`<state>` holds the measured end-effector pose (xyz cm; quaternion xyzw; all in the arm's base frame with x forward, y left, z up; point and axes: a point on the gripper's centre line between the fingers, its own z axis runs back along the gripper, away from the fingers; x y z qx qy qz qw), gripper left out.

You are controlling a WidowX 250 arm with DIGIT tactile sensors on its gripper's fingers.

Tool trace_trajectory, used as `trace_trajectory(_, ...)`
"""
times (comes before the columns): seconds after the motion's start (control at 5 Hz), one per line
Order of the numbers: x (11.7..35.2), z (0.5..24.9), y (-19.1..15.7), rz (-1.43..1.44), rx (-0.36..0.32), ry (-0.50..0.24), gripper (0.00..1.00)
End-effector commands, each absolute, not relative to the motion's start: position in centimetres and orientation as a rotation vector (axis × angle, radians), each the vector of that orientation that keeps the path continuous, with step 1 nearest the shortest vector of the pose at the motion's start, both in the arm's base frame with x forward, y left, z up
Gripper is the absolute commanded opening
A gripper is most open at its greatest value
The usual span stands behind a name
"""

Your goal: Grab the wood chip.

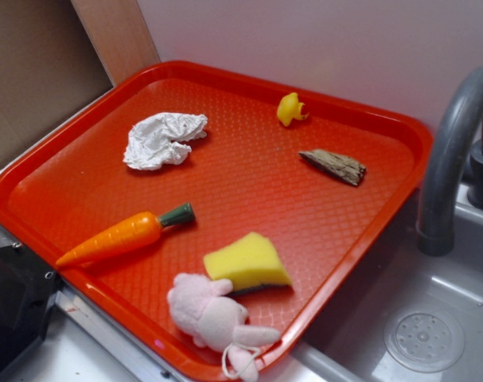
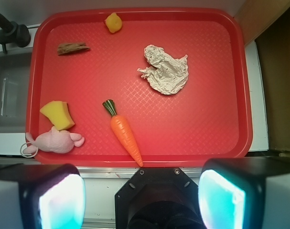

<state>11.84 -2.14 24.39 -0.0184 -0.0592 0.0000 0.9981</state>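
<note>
Red tray (image 2: 230,71) below my spread gripper (image 2: 142,198); wood chip (image 2: 72,48) lies flat, far corner near rubber duck (image 2: 113,22), so fingers may skid off.

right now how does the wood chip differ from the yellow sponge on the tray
The wood chip is brown-grey, rough and grainy; the yellow sponge is bright yellow and smooth-looking. The wood chip is a thin flat sliver pointed at one end; the yellow sponge is a thick wedge. The wood chip lies alone, apart from other items; the yellow sponge sits against the pink plush toy. Both are similar in length and rest on the red tray.
</note>
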Motion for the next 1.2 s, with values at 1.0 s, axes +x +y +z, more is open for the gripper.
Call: trace_trajectory(1.0,28.3,14.0,-14.1,0.663,0.062,-0.21,1.0)
